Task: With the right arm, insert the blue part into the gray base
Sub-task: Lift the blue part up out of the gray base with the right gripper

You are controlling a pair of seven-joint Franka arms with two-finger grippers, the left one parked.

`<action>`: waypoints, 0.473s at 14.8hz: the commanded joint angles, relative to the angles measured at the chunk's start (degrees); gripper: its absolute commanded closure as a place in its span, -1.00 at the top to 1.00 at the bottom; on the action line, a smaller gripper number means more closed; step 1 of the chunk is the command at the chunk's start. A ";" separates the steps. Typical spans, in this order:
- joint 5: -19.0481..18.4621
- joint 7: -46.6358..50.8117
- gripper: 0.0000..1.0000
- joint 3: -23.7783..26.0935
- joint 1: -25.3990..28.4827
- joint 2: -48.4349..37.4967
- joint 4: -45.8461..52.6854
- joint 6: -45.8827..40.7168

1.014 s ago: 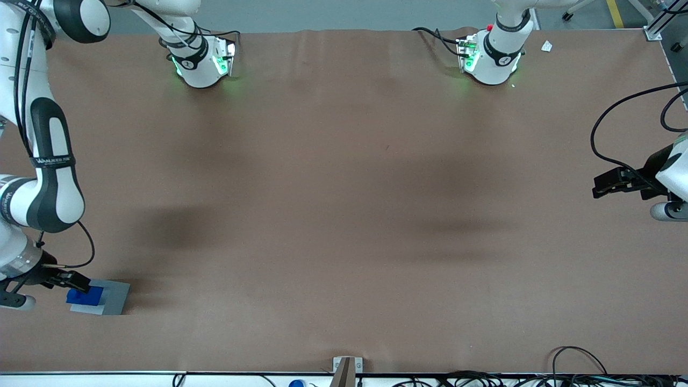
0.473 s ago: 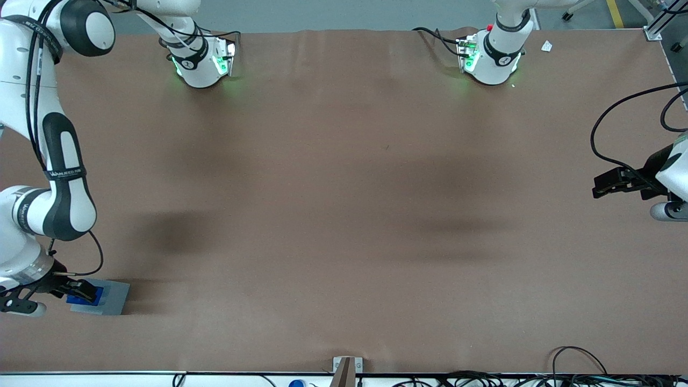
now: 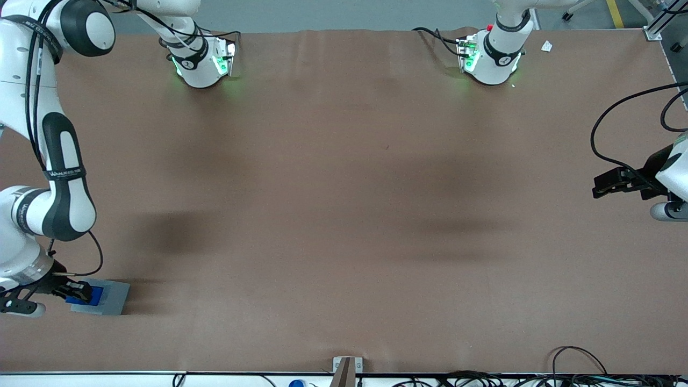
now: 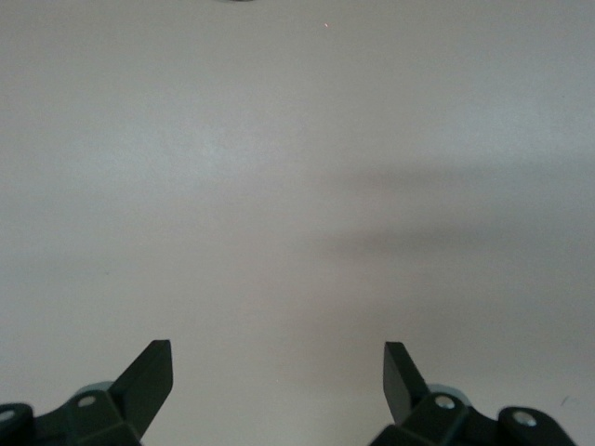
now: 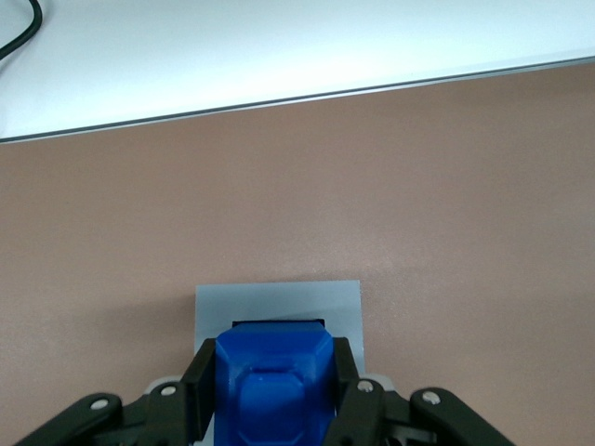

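Note:
The gray base point(image 3: 114, 297) lies flat on the brown table at the working arm's end, close to the edge nearest the front camera. My right arm's gripper point(image 3: 80, 292) reaches low over it, closing on the blue part point(image 3: 97, 295). In the right wrist view the blue part point(image 5: 272, 386) is between the two black fingers point(image 5: 198, 390), and its stepped face shows. It sits down over the recess of the gray base point(image 5: 279, 299), where a dark strip of recess edge shows just past it. Whether it is fully seated cannot be told.
The table's end edge point(image 5: 279, 98) runs close to the base, with a pale floor past it. Two arm pedestals point(image 3: 201, 64) point(image 3: 492, 59) stand farthest from the front camera. A small bracket point(image 3: 346, 368) and loose cables point(image 3: 580, 371) sit at the nearest edge.
Over the last second the gripper moved down and began closing on the blue part over the gray base, and the arm's elbow shifted. Since half a second ago almost nothing has moved.

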 commanded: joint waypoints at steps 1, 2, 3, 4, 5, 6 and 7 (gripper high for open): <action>0.03 -0.28 -0.42 0.44 0.06 0.38 1.04 -0.75; 0.11 -0.28 -0.58 0.44 0.14 0.29 1.04 -0.84; 0.12 -0.28 -0.69 0.44 0.14 0.11 1.04 -1.19; 0.12 -0.28 -0.73 0.44 0.06 0.03 1.04 -1.62; 0.03 -0.37 -0.75 0.44 0.14 -0.06 1.13 -1.98; 0.03 -0.37 -0.77 0.44 0.14 -0.32 1.13 -2.15; -0.06 -0.46 -0.78 0.44 0.14 -0.50 1.31 -2.68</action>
